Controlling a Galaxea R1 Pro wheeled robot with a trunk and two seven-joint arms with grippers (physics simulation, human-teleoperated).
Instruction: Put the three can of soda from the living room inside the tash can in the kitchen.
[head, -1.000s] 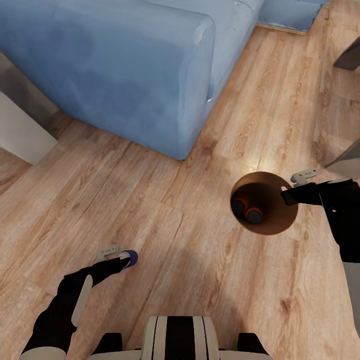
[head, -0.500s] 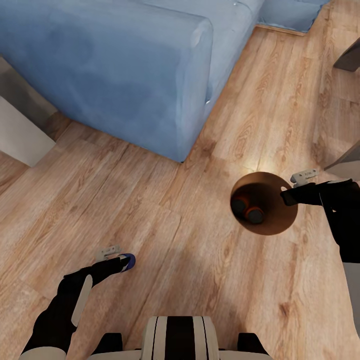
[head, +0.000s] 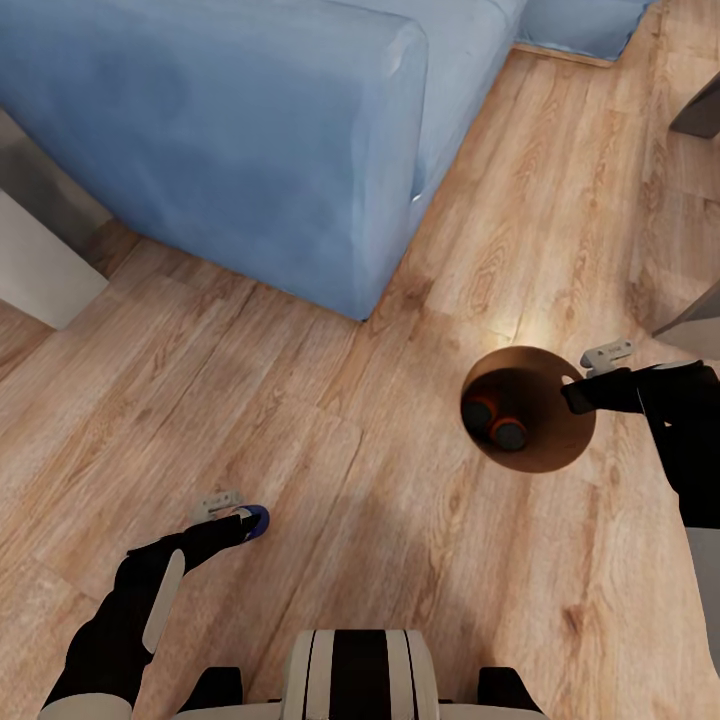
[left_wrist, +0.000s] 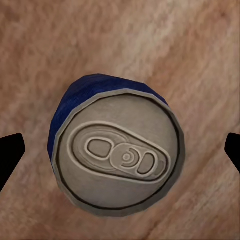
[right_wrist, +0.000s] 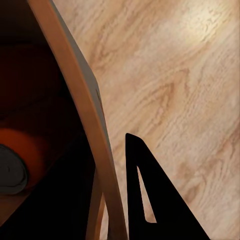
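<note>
In the head view my left gripper (head: 247, 521) is open around a dark blue can of soda (head: 260, 519), standing on the wood floor. The left wrist view looks down on this can's silver end (left_wrist: 118, 161), with a fingertip (left_wrist: 10, 156) on either side. My right gripper (head: 573, 393) is shut on the rim of the tash can (head: 545, 450), whose brown inside faces up. Two orange cans of soda (head: 483, 410) (head: 508, 433) lie at its bottom. In the right wrist view the rim (right_wrist: 75, 80) runs beside one dark finger (right_wrist: 145, 195), and an orange can (right_wrist: 22, 150) shows inside.
A light-blue sofa (head: 230, 140) fills the upper left of the living room, its corner close ahead. A pale wall or cabinet end (head: 40, 265) stands at the left. Dark furniture parts (head: 698, 110) (head: 690, 322) sit at the right edge. Wood floor (head: 360, 480) lies between the arms.
The floor and sofa have slid slightly left in the picture, so the camera has moved. My right gripper keeps its hold, and both grippers keep their places relative to me.
</note>
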